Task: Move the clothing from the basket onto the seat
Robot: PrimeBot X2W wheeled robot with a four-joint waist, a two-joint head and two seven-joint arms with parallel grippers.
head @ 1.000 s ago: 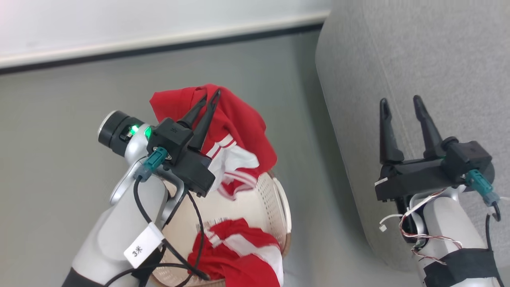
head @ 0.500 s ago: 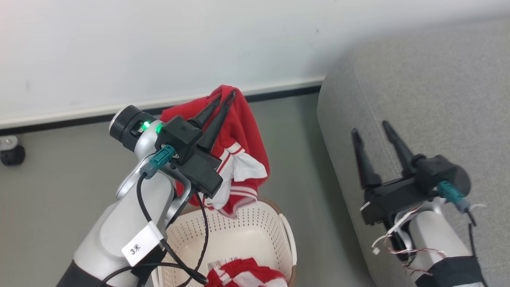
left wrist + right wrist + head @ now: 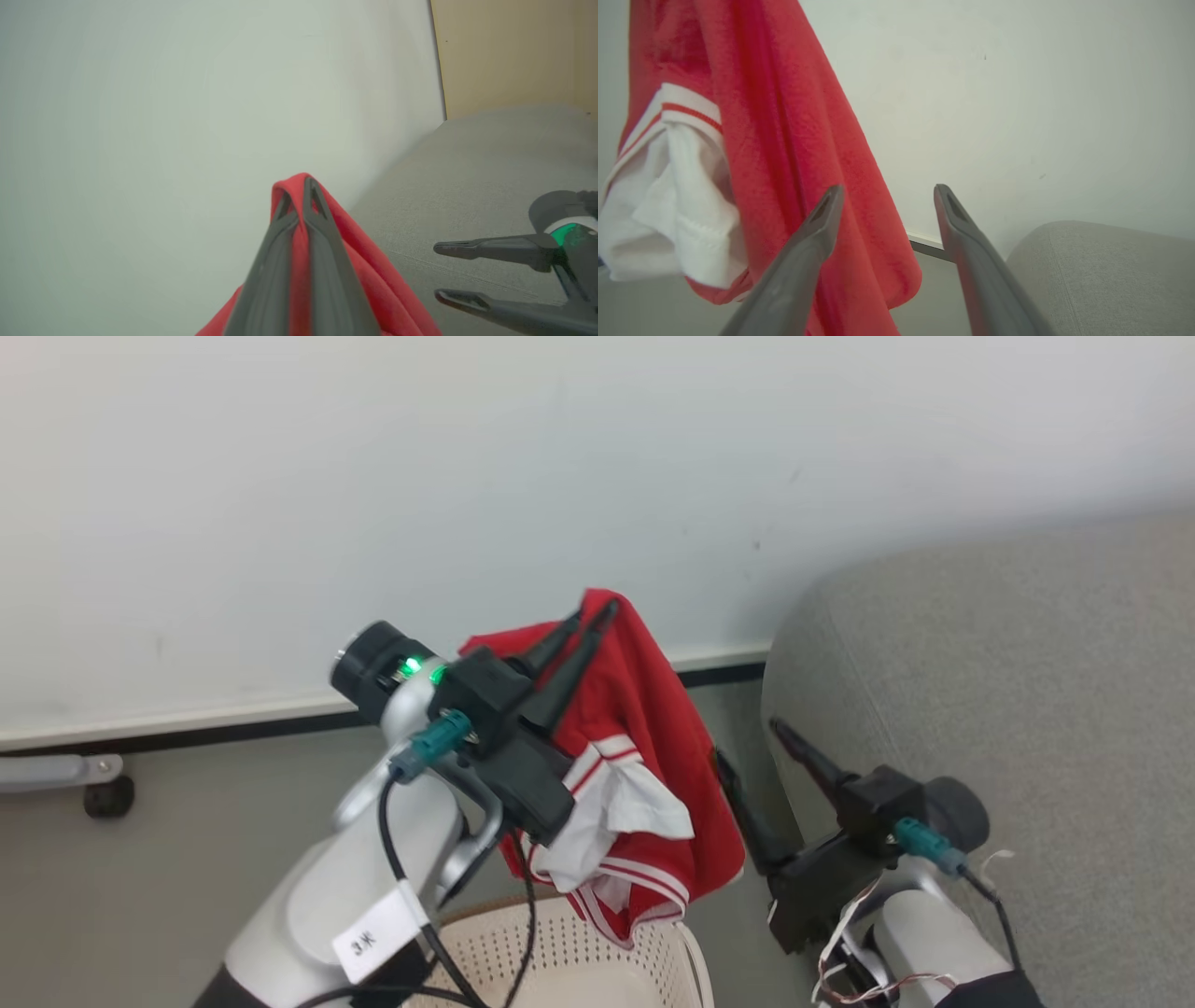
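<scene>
left tool [image 3: 596, 612] pinches the red garment [image 3: 667, 747] above the basket [image 3: 597, 957]; right wrist view shows the right tool [image 3: 888, 187] spread wide, looks empty

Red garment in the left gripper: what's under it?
The basket, its perforated wall and rim showing below the hem of the garment. Most of the basket's inside lies beyond the frame edge or behind the left arm, so any clothing in there is hidden.

The wall [image 3: 560, 476], garment [image 3: 653, 737] and sofa [image 3: 1027, 663] are viewed from above and behind the arms by the head camera, which is tilted slightly down. The same three are seen closer from each wrist, along the left gripper [image 3: 297, 193] and, from beside the sofa, along the right gripper [image 3: 888, 187].
</scene>
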